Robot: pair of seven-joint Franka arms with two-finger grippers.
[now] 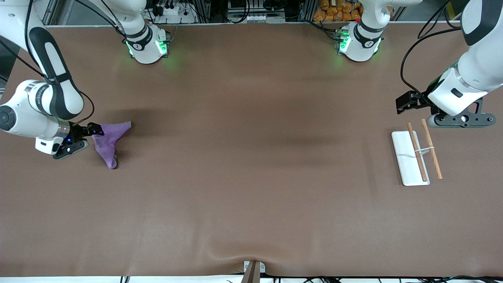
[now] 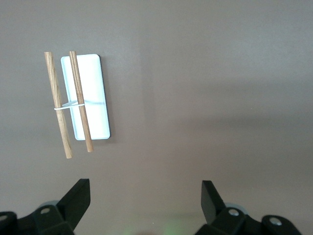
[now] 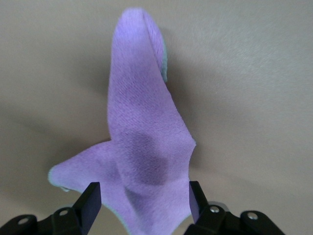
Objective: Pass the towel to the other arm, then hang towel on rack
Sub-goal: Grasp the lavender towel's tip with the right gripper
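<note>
fleecy cloth towel, wooden-rodded rack

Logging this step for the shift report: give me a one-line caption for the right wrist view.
Right gripper with fingers open either side of the purple towel on the brown table.

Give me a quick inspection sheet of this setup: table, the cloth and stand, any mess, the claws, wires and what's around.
Surface: brown table, with a slight ripple at the edge nearest the front camera.
Job's things: purple towel at the right arm's end; rack at the left arm's end, standing bare with nothing on its rods.
Clutter: nothing seen on the table.
Grippers: right gripper has its fingers around one end of the towel, with no gap showing at either finger; left gripper is open and empty, and that arm waits over bare table beside the rack.
Cables: black cables run along both arms.
Surroundings: equipment and orange packets by the robots' bases.
</note>
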